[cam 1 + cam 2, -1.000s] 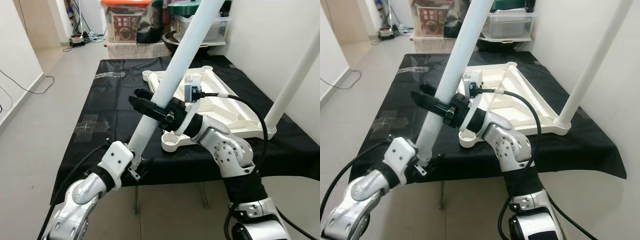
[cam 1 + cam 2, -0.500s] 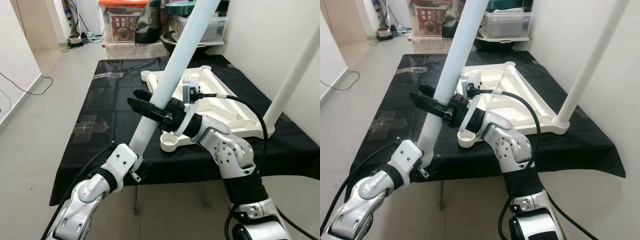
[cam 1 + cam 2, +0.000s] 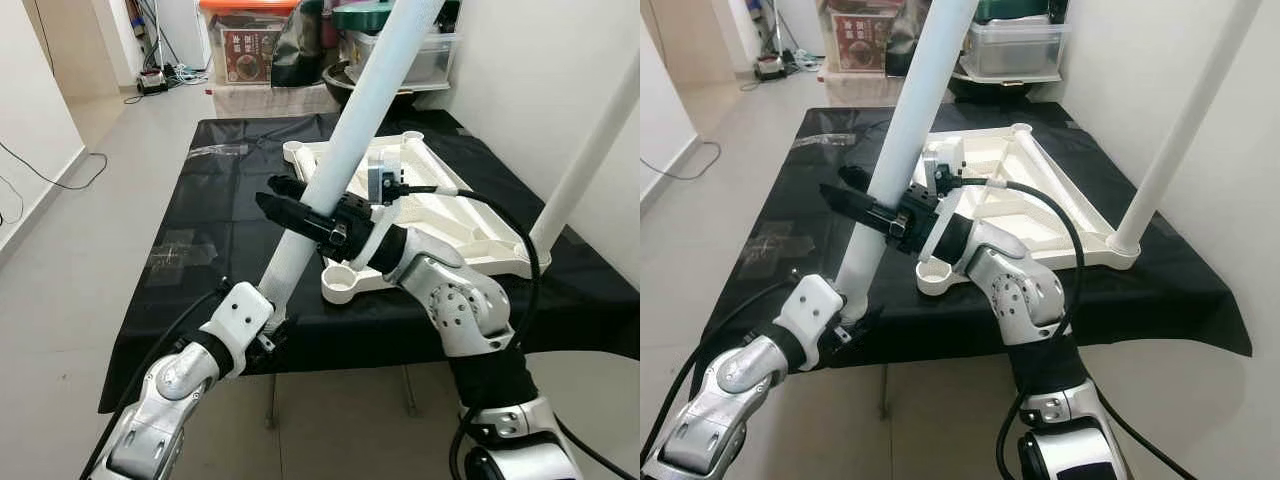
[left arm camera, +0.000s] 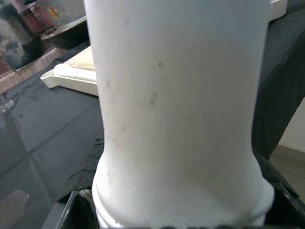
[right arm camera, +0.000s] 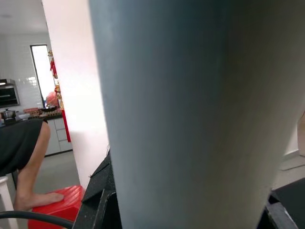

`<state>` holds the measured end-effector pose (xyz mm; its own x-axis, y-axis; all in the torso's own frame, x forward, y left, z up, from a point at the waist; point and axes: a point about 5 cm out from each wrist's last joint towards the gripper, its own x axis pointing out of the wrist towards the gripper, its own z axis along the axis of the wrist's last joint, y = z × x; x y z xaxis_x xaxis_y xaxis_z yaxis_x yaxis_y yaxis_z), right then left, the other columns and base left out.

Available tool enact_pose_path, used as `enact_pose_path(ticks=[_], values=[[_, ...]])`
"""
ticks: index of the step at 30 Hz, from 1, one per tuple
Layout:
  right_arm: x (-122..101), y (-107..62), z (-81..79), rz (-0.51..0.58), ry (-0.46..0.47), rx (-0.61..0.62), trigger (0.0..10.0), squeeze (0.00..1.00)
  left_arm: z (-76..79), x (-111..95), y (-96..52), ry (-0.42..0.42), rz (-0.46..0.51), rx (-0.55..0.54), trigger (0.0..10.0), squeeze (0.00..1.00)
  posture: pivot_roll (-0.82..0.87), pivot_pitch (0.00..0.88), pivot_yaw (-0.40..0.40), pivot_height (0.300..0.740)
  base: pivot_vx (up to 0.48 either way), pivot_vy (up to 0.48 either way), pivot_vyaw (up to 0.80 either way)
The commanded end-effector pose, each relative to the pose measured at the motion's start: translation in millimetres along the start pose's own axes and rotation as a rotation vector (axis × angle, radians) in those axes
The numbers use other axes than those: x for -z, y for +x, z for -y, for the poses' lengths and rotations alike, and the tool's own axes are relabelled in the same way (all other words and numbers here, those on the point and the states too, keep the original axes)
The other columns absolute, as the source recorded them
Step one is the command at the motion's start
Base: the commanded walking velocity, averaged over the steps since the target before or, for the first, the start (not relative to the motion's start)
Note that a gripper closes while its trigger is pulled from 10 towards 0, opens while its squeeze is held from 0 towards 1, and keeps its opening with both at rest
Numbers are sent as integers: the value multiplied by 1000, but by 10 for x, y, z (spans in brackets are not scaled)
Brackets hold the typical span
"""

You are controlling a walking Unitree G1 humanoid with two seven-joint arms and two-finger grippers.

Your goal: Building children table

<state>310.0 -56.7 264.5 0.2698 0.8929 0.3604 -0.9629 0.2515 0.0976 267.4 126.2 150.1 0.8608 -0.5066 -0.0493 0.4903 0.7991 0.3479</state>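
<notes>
Black fingers of the right gripper (image 3: 300,213) close around the mid-length of a white table leg (image 3: 340,165), one finger showing on each side of the tube; we record it as clamped on the leg. Below it, the left gripper (image 3: 268,335) holds the same leg at its lower end, just past the near edge of the black cloth (image 3: 215,215) covering the work table. The left wrist view shows that end flaring into a slight collar between dark fingers.

We note the leg is a smooth, round plastic tube, tilted so it rises up and away from both grippers. Directly behind the right gripper lies the upturned tabletop (image 3: 450,215), cream plastic with moulded ribs, and its near round corner socket (image 3: 343,283) sits open just beside the leg, near the cloth's front edge. A second leg (image 3: 585,160) stands fitted in the near-right corner. Bare cloth lies open to the left of the grippers; storage bins (image 3: 250,40) stand well beyond.
</notes>
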Motion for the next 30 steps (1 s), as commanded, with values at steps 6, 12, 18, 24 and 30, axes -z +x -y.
enact_pose_path(ticks=[6,12,18,24,30], values=[[30,54,-79,-7,-3,-37,7490,0,35,-24,29,-10,18,8,0,0,2,0,-14,740,0,0,0],[31,75,15,-14,-2,58,10000,1000,16,-13,41,38,-10,-7,10000,0,6,0,-17,740,0,0,0],[26,79,283,11,43,341,10000,0,-106,5,52,71,-26,-109,10000,0,7,0,-22,740,0,0,0],[221,96,270,74,229,497,10000,0,-128,54,163,163,-83,-194,10000,0,3,0,-21,740,0,0,0],[360,154,215,112,380,561,10000,0,-54,23,301,195,-88,-236,10000,0,-1,0,-21,740,0,0,0]])
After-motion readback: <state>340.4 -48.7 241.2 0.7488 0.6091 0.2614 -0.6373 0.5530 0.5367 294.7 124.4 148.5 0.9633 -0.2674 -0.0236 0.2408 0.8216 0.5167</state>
